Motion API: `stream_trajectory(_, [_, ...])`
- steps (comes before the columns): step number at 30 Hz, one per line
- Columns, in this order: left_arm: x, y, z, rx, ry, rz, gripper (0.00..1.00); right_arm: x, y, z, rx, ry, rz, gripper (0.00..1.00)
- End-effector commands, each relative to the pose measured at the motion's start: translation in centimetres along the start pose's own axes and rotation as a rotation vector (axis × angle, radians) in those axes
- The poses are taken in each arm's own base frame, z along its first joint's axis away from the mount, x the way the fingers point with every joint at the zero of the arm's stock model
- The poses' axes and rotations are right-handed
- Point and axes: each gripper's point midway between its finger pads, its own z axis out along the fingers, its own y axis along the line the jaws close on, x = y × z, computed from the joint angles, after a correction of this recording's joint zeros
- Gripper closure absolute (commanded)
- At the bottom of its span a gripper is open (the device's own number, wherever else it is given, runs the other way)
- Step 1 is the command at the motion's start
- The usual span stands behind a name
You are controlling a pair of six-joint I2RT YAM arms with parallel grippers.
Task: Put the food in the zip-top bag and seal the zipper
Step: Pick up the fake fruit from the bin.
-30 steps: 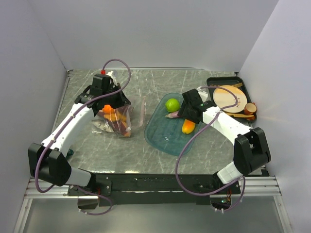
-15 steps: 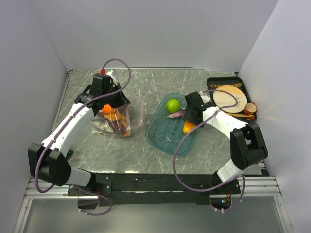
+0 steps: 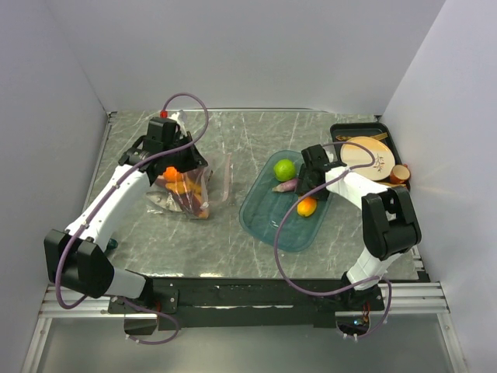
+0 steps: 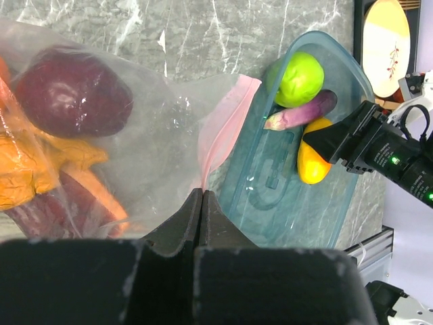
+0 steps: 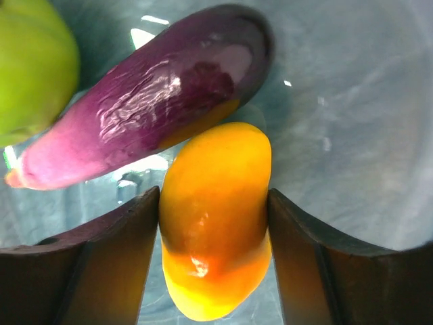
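The clear zip-top bag [image 3: 203, 185] lies at the left, holding a dark red apple [image 4: 71, 98], orange pieces [image 4: 40, 162] and red slices. My left gripper [image 4: 203, 195] is shut on the bag's mouth edge at the pale pink zipper [image 4: 223, 128]; it also shows in the top view [image 3: 175, 162]. On the teal tray [image 3: 272, 227] lie a green lime [image 3: 284, 169], a purple piece [image 3: 285, 186] and an orange-yellow fruit [image 3: 307, 207]. My right gripper [image 5: 214, 196] is closing on the orange-yellow fruit [image 5: 213, 237], low over the tray, with the purple piece [image 5: 149, 101] touching the fruit.
A black tray [image 3: 393, 143] with a beige plate [image 3: 366, 158] and cups [image 3: 400, 172] stands at the back right, close behind the right arm. White walls enclose the table on three sides. The teal tray's left rim [image 4: 233, 177] lies next to the bag's mouth.
The right gripper has moved down and slightly right, and the teal tray with its fruit has shifted right with it. The left gripper and the bag have stayed put.
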Motion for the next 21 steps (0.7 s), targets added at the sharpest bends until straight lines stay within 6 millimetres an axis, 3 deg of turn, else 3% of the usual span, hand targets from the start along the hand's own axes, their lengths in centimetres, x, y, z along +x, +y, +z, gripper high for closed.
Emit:
stream_trajectory(1, [-1.9,-1.6,-1.0,0.041,-0.059,0.031,0.99,-1.9,2.5,-1.1,-0.132,-0.047,-0.025,0.41])
stream_trajectory(3, [-2.0,-1.8,-0.9,0.046,-0.056,0.03,0.99,-2.0,3.2,-1.3,-0.174,-0.049,-0.024,0.55])
stream_trajectory(8, [-2.2,-1.9,-1.0,0.046,-0.06,0.034,0.99,-3.2,4.2,-1.7,-0.213,-0.071,-0.025,0.7])
stream_trajectory(16, [-2.3,-1.7,-0.9,0.037,-0.064,0.034,0.99,-4.4,6.2,-0.5,-0.256,-0.053,-0.058,0.71])
stream_trajectory(21, [-2.2,-1.4,-1.0,0.025,-0.068,0.032,0.99,-5.6,6.9,-1.1,-0.275,-0.078,-0.061,0.71])
